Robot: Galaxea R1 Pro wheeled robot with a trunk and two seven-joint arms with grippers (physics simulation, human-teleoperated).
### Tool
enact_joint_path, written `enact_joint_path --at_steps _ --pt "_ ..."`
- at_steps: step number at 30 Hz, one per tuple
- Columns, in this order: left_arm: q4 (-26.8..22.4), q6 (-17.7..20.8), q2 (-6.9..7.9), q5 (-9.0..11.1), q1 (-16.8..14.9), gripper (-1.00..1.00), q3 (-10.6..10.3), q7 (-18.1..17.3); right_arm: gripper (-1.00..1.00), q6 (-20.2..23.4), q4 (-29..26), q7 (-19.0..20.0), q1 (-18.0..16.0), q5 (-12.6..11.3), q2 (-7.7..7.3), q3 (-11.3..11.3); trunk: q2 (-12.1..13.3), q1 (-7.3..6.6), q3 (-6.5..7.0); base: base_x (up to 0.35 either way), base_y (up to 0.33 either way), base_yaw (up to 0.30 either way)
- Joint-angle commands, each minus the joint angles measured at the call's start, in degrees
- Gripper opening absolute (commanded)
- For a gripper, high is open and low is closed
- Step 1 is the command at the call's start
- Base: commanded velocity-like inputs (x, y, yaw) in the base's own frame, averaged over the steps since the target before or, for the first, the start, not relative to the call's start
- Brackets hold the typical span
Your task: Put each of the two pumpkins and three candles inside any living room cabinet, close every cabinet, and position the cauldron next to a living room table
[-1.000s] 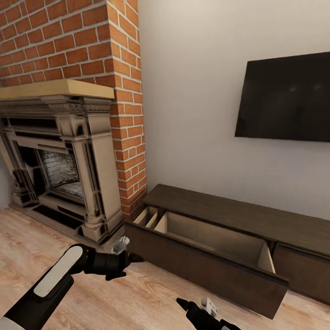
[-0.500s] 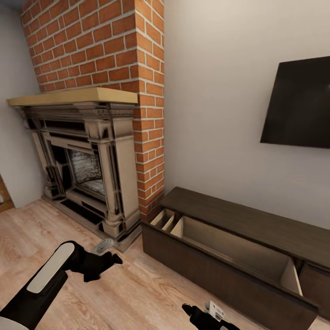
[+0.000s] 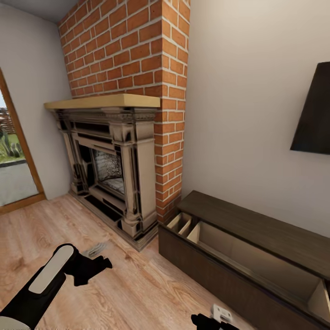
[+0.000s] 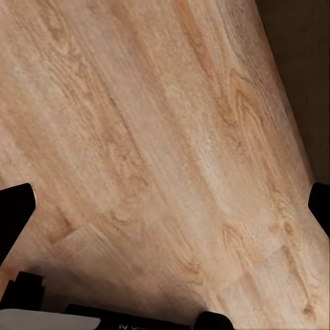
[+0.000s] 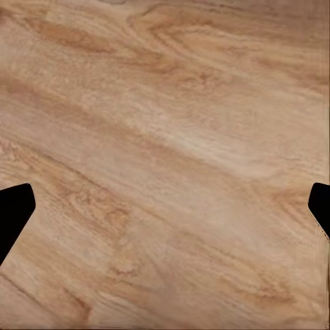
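head view first, and from where i stand the left gripper (image 3: 98, 265) hangs low over the wood floor (image 3: 114, 293) at the near left, its dark fingers spread apart with nothing between them; the left wrist view agrees, showing one fingertip at either edge and bare planks in the gap. the right gripper (image 3: 208, 321) just pokes in at the near edge, and the right wrist view has its tips wide apart over the same floor, also empty. going outward, the ornate stone fireplace (image 3: 114, 160) stands beyond the left arm against the brick chimney (image 3: 133, 50), with a glazed door (image 3: 11, 156) at the far left. to the right, along the pale wall, sits the cabinet (image 3: 256, 229), a long low dark unit under the corner of a black screen (image 3: 316, 114). its left drawer (image 3: 215, 268) is pulled out, pale inside, and what i can see of it looks empty. judging by the build, that drawer is stiff board and should slide rather than lift; with no handle, i'd take it by the top edge of the front panel or simply push flat on the face, squarely, so it doesn't rack. it likely needs to stay out until something goes in.
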Motion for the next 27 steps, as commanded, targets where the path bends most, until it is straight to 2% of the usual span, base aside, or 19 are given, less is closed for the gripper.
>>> enact_joint_path --at_steps 1,3,7,13,18,21,27 --pt "0.01 -0.04 -0.02 0.09 -0.06 1.0 0.09 0.6 1.0 0.08 0.07 0.15 -0.05 0.71 0.04 0.45 0.38 -0.23 0.11 0.0 0.0 0.276" --pt "0.07 -0.04 -0.13 -0.69 -0.06 1.0 0.37 0.61 1.0 0.17 0.01 0.04 -0.05 3.87 0.15 0.46 1.19 -0.67 0.4 0.0 0.0 0.267" --pt "0.09 -0.04 -0.21 -0.94 -0.06 1.0 0.48 0.54 1.0 0.23 -0.02 0.38 -0.05 5.38 0.15 0.42 2.79 -1.55 0.92 0.0 0.0 0.241" --pt "0.09 -0.04 -0.16 -0.96 -0.06 1.0 0.52 0.36 1.0 0.25 -0.02 1.38 -0.05 5.57 0.1 0.32 5.2 -2.87 1.75 0.0 0.0 0.159" --pt "0.09 -0.04 -0.22 -0.96 -0.04 1.0 0.56 0.38 1.0 0.81 -0.02 5.98 -0.05 5.54 0.08 0.28 7.2 -3.97 2.62 0.0 0.0 0.114" --pt "0.09 0.01 -0.2 -0.94 -0.05 1.0 0.63 0.36 1.0 1.34 -0.02 7.34 -0.05 5.53 0.11 0.29 8.41 -4.63 3.16 0.0 0.0 0.243" --pt "0.09 0.05 -0.13 -0.9 -0.06 1.0 0.91 0.03 1.0 3.72 -0.02 8.03 -0.05 5.6 0.22 0.37 8.41 -4.63 3.07 0.0 0.0 0.271"
